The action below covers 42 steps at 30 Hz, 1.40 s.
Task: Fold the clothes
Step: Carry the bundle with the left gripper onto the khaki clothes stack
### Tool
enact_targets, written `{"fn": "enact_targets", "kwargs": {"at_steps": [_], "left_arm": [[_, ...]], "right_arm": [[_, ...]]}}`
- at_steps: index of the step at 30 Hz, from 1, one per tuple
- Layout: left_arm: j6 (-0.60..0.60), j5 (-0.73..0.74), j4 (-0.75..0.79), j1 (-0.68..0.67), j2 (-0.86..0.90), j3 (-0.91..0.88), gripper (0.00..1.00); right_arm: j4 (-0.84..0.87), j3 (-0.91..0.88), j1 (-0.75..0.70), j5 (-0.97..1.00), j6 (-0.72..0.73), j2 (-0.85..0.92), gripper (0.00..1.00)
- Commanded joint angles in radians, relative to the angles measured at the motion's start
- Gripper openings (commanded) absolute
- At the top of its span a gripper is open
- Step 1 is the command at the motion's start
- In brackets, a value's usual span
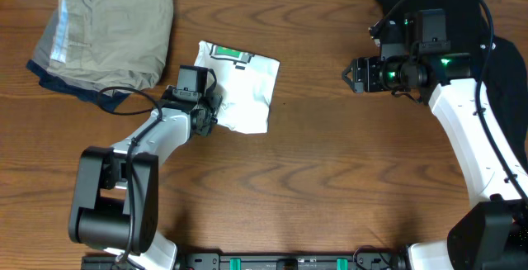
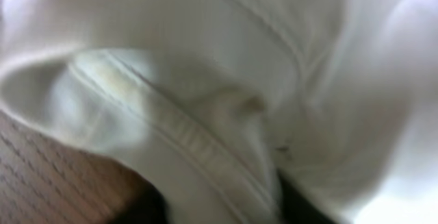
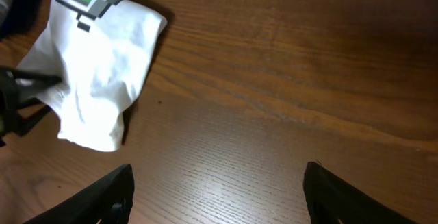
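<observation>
T-shirt, bunched white, is recorded just right of the khaki pile, the left gripper set at its pile-side edge, closure not discernible, the right gripper spread, well apart beyond it.

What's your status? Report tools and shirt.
Left tool at the edge of the folded white cotton T-shirt, grip unclear. Right tool open, apart from it. Only the shirt lies between them.
</observation>
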Motion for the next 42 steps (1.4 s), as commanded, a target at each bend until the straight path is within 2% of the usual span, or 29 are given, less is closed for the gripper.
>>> {"fn": "enact_targets", "kwargs": {"at_steps": [1,2,3,7,8,10,13,18,23,31,38,42], "left_arm": [[0.002,-0.044,-0.002,0.002,0.022,-0.011,0.21],[0.013,-0.045,-0.002,0.002,0.022,-0.011,0.09],[0.027,-0.047,-0.002,0.002,0.022,-0.011,0.06],[0.136,-0.045,0.041,0.002,0.021,-0.011,0.06],[0.183,-0.031,0.064,0.002,0.019,-0.01,0.06],[0.354,0.047,0.149,0.003,0.0,-0.009,0.06],[0.496,0.105,0.207,0.003,-0.041,0.004,0.06],[0.679,0.108,0.235,0.003,-0.145,0.036,0.06],[0.851,0.101,0.359,0.003,-0.217,0.036,0.06],[0.892,0.025,0.57,0.026,-0.225,0.042,0.06],[0.888,-0.016,0.599,0.116,-0.224,0.129,0.06],[0.76,-0.15,0.603,0.181,-0.221,0.197,0.06]], "right_arm": [[-0.001,0.003,-0.003,0.003,-0.015,0.009,0.77],[-0.001,0.003,-0.003,0.003,-0.015,0.009,0.77],[-0.001,0.003,-0.003,0.003,-0.015,0.009,0.77],[-0.001,0.003,-0.004,0.003,-0.015,0.009,0.76],[0.0,0.003,-0.004,0.003,-0.015,0.009,0.77],[0.0,0.003,-0.003,0.003,-0.015,0.009,0.77],[0.0,0.003,-0.004,0.003,-0.015,0.009,0.77],[0.0,0.003,-0.004,0.003,-0.015,0.009,0.77],[0.008,0.003,-0.003,-0.005,-0.015,0.009,0.77],[0.01,0.003,-0.003,-0.006,-0.014,0.009,0.76],[0.011,0.003,-0.003,-0.012,-0.003,0.009,0.76],[0.011,0.003,-0.003,-0.029,-0.003,0.009,0.76]]}}
